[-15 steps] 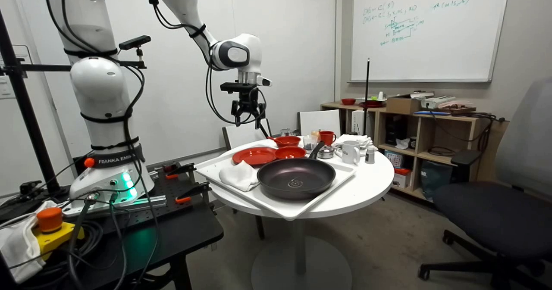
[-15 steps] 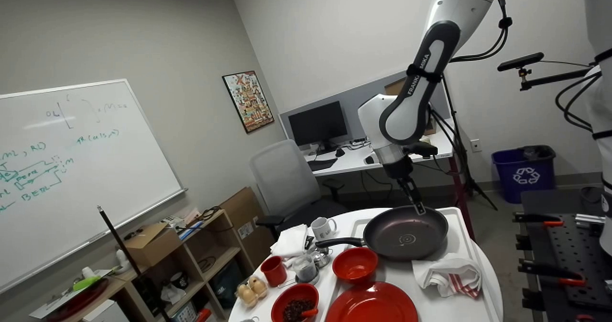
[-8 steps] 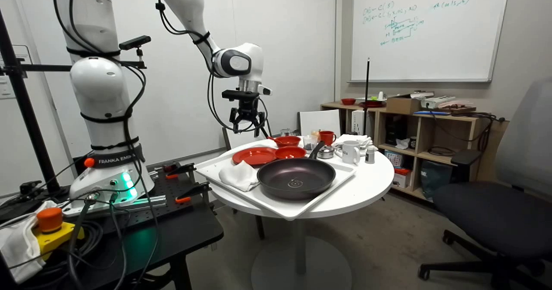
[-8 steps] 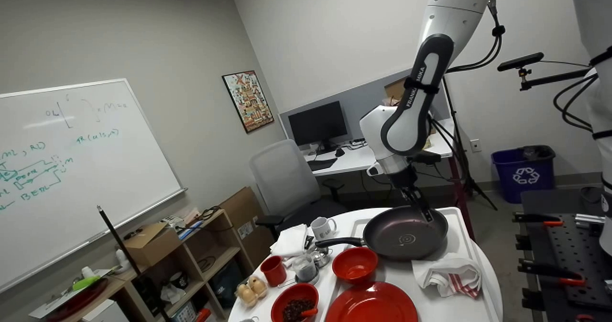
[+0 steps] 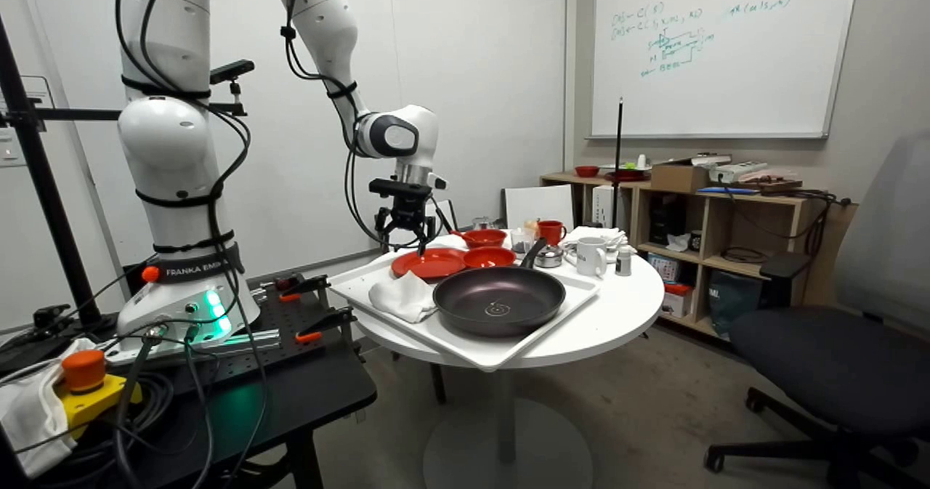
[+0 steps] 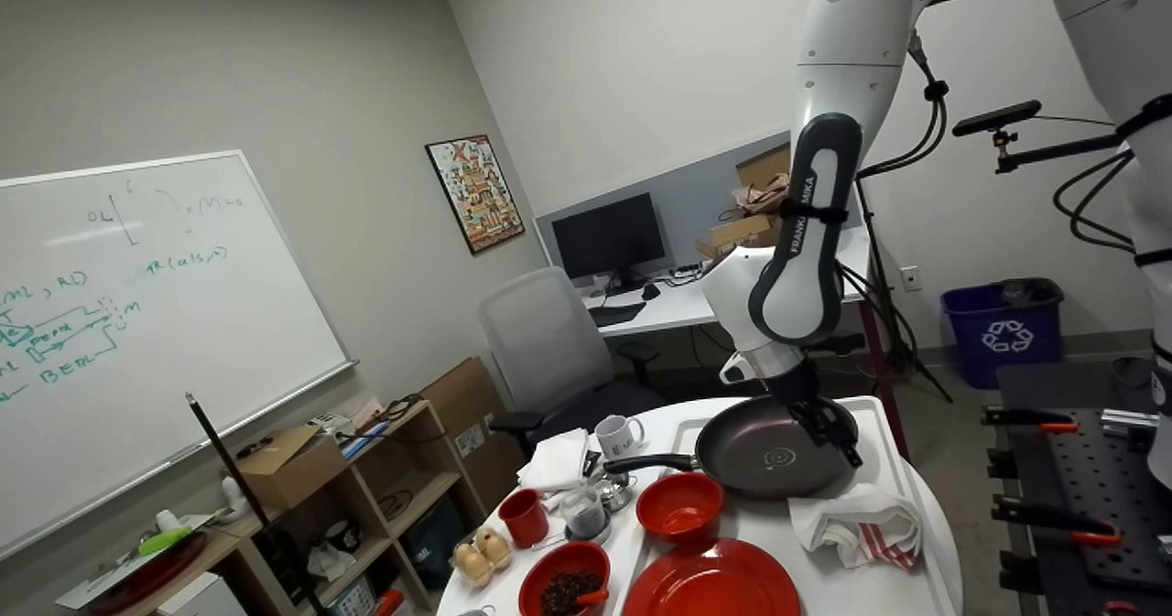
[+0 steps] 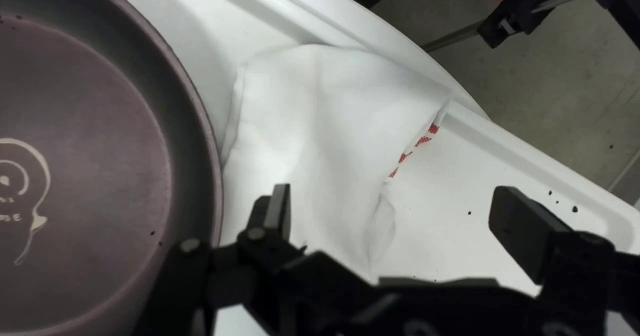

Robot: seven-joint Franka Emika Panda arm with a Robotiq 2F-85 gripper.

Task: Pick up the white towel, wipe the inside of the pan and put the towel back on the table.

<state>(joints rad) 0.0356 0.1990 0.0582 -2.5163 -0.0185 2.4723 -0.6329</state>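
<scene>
The white towel (image 5: 402,297) lies folded on a white tray on the round white table (image 5: 628,311). It shows red stripes in an exterior view (image 6: 856,529) and at one edge in the wrist view (image 7: 320,121). The black pan (image 5: 501,304) stands on the tray beside the towel, its dark inside facing up; it also shows in the wrist view (image 7: 85,141). My gripper (image 5: 404,246) is open and empty, above the tray near the towel. In the wrist view (image 7: 392,201) one finger is over the towel near the pan rim, the other over bare tray.
The tray (image 5: 483,362) has a raised rim. A red plate (image 5: 429,262) and a red bowl (image 5: 490,257) stand behind the towel and pan. A white mug (image 5: 591,256), a red mug (image 5: 551,232) and egg holder (image 6: 481,558) stand further off. Clamps (image 7: 520,6) jut from the workbench.
My gripper has come down toward the tray and tilted a little, staying open. In an exterior view it now covers part of the pan. The towel and the pan have not moved.
</scene>
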